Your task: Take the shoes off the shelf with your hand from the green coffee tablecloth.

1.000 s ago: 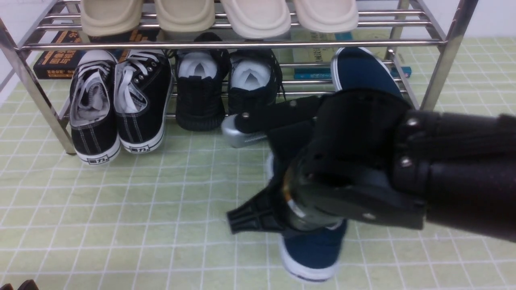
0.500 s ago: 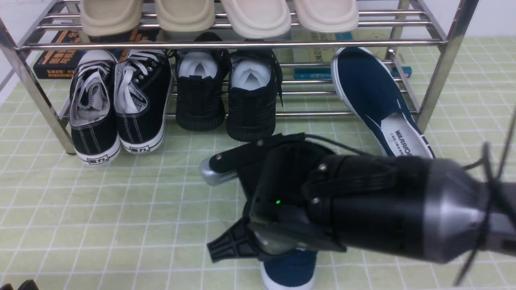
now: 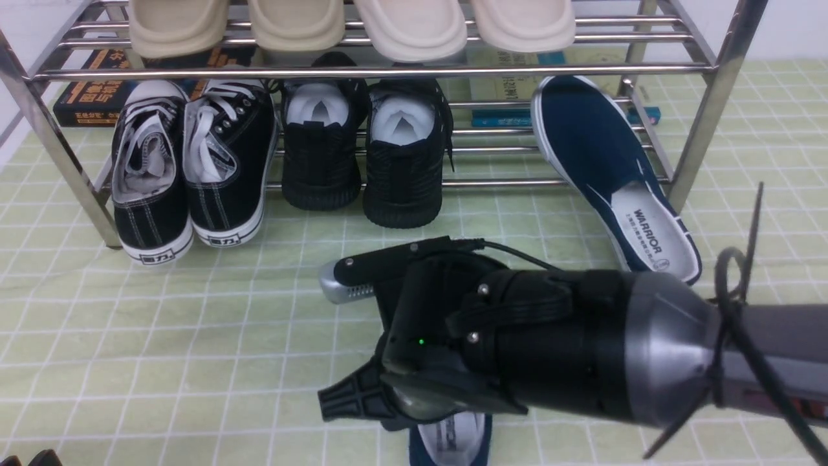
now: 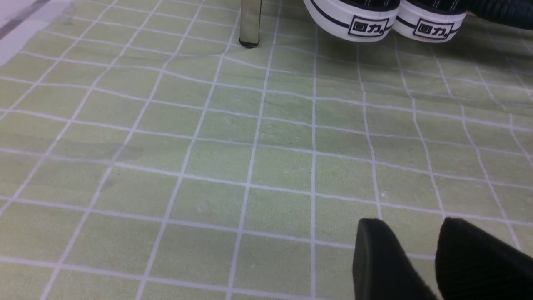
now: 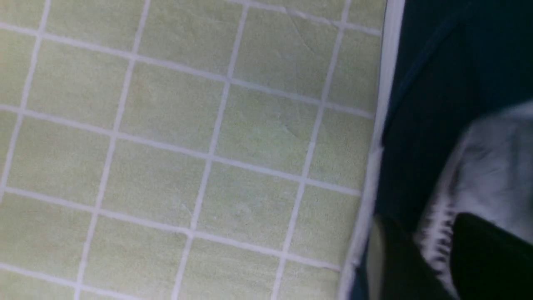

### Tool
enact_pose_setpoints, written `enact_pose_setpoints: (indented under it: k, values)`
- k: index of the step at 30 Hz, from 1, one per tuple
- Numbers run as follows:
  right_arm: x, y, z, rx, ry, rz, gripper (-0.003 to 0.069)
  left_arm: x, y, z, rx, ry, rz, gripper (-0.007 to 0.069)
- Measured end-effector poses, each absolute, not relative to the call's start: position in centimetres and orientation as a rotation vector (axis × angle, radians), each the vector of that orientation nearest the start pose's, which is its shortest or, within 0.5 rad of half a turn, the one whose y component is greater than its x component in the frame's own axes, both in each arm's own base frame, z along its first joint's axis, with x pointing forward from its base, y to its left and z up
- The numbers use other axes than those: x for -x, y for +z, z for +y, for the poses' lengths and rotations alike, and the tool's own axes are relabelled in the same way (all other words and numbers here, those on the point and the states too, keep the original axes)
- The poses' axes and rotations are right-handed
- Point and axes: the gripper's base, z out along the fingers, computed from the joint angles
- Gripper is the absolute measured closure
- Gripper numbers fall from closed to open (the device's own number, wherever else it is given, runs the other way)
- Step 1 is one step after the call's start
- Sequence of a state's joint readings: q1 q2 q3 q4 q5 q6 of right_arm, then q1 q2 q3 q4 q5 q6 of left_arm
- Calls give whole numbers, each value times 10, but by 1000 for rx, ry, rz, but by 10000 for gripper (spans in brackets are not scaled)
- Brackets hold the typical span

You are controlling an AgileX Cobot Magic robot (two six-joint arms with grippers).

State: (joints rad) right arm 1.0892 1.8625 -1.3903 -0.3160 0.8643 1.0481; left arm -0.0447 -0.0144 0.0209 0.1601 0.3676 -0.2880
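One navy slip-on shoe [image 3: 608,162] leans with its toe on the lower tier of the chrome shelf [image 3: 381,70] and its heel on the green checked tablecloth [image 3: 194,336]. The other navy shoe [image 3: 449,440] lies on the cloth at the front edge, mostly hidden under my right hand. In the right wrist view this shoe [image 5: 433,83] fills the right side, white insole showing. My right gripper [image 5: 433,250] [image 3: 336,343] has its fingers apart over the shoe's side wall and insole, open. My left gripper [image 4: 410,233] hovers low over bare cloth, open with nothing between its fingers.
Black lace-up sneakers [image 3: 187,168] and all-black shoes [image 3: 362,149] sit on the lower tier. Beige slippers [image 3: 349,22] lie on the upper tier, and books [image 3: 90,90] behind. A shelf leg [image 4: 250,21] and the sneaker heels [image 4: 354,21] stand ahead of the left gripper.
My right hand drew back from the shelf toward me and lower, bringing one navy shoe down onto the cloth. The shoe leaning on the shelf came into sight. The right fingers parted.
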Motion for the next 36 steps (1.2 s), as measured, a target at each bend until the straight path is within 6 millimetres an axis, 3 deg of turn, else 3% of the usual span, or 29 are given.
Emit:
enact_pose_setpoints:
  k: [4,6,7,8,11,14,18,21,25,30,36]
  values:
    - [-195,256,330,402,194,2720,272,-53,174,3,127,-74,1849,384]
    - [-195,276,326,463,174,2702,256,-53,174,3,127,-74,1849,384]
    - [-196,301,317,542,149,2669,256,-53,174,3,127,-74,1849,384]
    - [-195,302,314,554,130,2674,257,-53,174,3,127,-74,1849,384]
    - [-213,341,284,640,53,2583,331,-53,174,3,127,-74,1849,384]
    - [-237,351,257,585,-10,2574,437,-53,174,3,127,-74,1849,384]
    - [-276,343,212,432,-97,2634,622,-53,174,3,127,-74,1849,384]
    - [-296,330,179,339,-148,2698,672,-53,174,3,127,-74,1849,384]
    - [-316,313,156,303,-152,2724,671,-53,174,3,127,-74,1849,384]
    - [-332,290,156,416,-180,2734,629,-53,174,3,127,-74,1849,384]
    - [-348,262,162,479,-242,2736,456,-53,174,3,127,-74,1849,384]
